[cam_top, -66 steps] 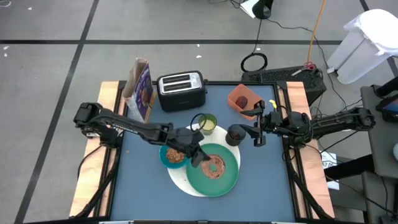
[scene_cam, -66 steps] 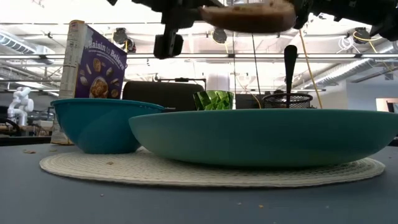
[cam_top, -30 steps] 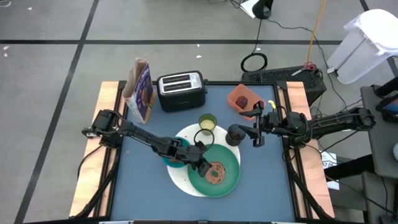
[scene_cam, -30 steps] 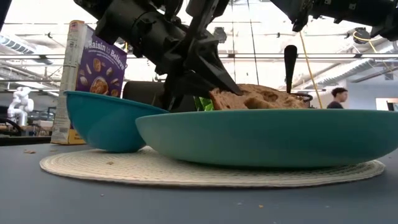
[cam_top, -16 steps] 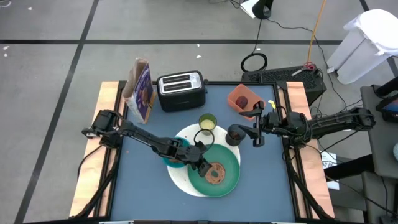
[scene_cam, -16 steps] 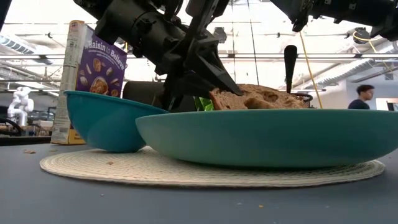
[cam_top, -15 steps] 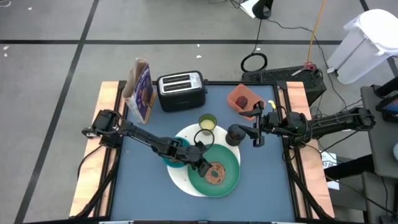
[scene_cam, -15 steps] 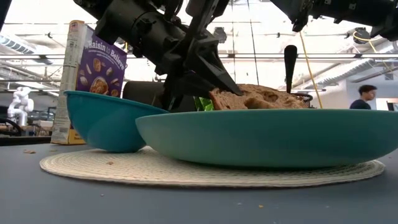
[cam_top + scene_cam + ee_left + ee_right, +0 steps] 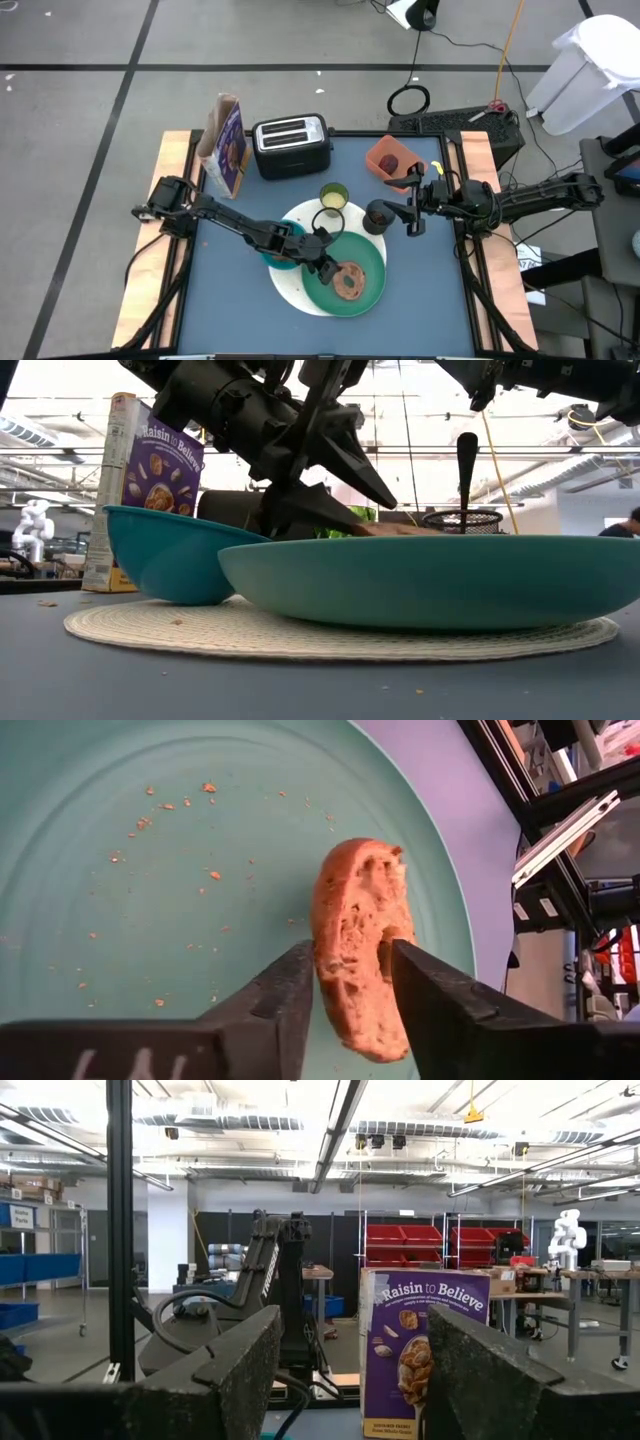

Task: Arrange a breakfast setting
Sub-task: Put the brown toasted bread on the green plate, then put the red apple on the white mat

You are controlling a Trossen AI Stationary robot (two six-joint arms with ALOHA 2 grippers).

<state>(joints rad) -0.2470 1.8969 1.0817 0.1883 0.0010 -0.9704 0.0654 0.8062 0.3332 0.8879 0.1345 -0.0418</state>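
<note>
The brown bagel (image 9: 348, 281) lies low in the large green plate (image 9: 372, 262), which rests on the white round disc (image 9: 288, 291). My left gripper (image 9: 329, 271) reaches over the blue bowl (image 9: 160, 560) into the plate and is open, with the bagel (image 9: 360, 955) between its fingers. My right gripper (image 9: 413, 208) hovers open and empty by the small black cup (image 9: 377, 215), from which a spoon (image 9: 467, 460) sticks up. The lime cup (image 9: 334, 196) stands behind the plate. The dark-red fruit (image 9: 390, 161) sits in the orange tray. My left gripper comes slanting down from the table's left, one finger (image 9: 285, 995) on each side of the bagel's near end (image 9: 345, 990). The bagel lies in the plate. Whether the fingers still touch it, I cannot tell.
A silver toaster (image 9: 291, 145) and a cereal box (image 9: 228, 145) stand at the far left of the table. The orange tray (image 9: 395, 158) is at the far right. Bare blue tabletop lies along the near edge.
My left gripper has opened without moving away. The bagel, which stood tilted above the plate's rim, has dropped down into the plate and now barely shows over the rim in the low view.
</note>
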